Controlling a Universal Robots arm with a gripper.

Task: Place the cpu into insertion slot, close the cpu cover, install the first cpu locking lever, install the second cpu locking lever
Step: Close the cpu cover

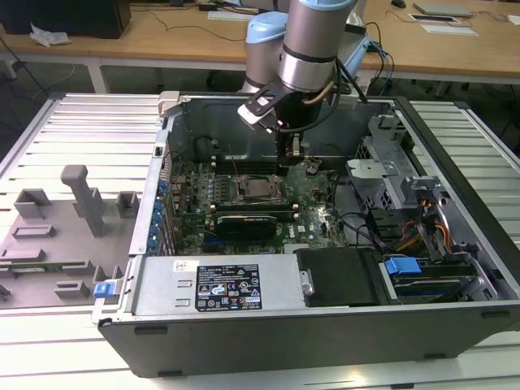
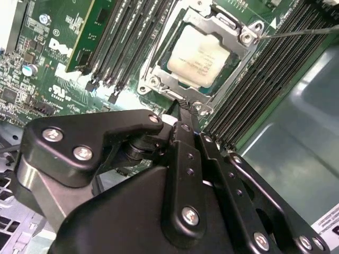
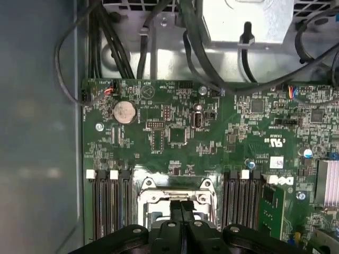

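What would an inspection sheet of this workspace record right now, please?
Surface: slatted metal table bearing an open computer case.
Job's things: cpu seated in the insertion slot; cpu cover lying over it, chip showing through its window.
Clutter: grey fixture tray on the exterior view's left.
Gripper: shut, at the cpu cover's edge.
Cables: black cables beyond the motherboard; orange and yellow wires on the exterior view's right.
Surroundings: wooden desks behind.

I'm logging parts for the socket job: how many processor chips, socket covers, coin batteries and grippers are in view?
chip: 1
socket cover: 1
coin battery: 1
gripper: 1
Total: 4
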